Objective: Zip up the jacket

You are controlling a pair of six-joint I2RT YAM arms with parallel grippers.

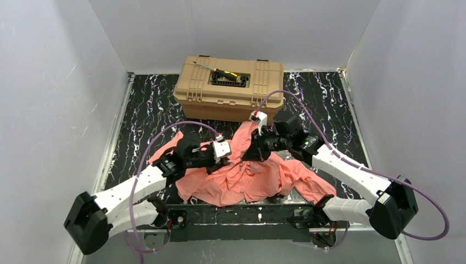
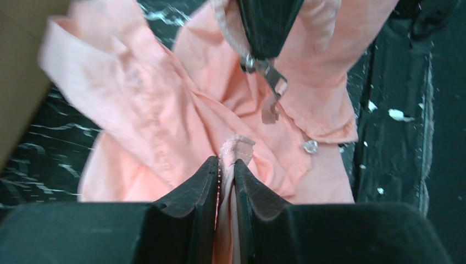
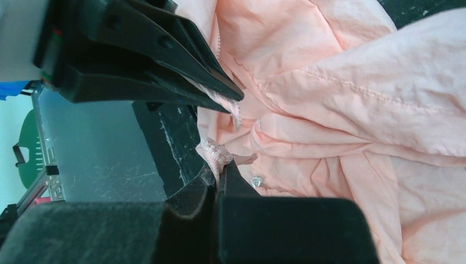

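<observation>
The salmon-pink jacket [image 1: 247,181] lies bunched near the table's front edge, between my two arms. My left gripper [image 1: 229,157] is slightly open around the end of a zipper tape [image 2: 237,146], which stands up between its jaws [image 2: 226,164]. Just across from it, my right gripper [image 1: 245,156] is shut on a toothed strip of zipper tape [image 3: 215,153], as its own wrist view [image 3: 220,175] shows. In the left wrist view the right gripper's fingers [image 2: 269,22] point down, with the metal zipper slider [image 2: 258,65] and its pull tab hanging just below their tips. A snap button [image 2: 310,146] sits beside the zipper.
A tan toolbox [image 1: 231,85] stands behind the jacket with a screwdriver [image 1: 225,72] on its lid. The black marbled table [image 1: 148,115] is enclosed by white walls on three sides. A metal strip [image 3: 99,154] runs along the front edge.
</observation>
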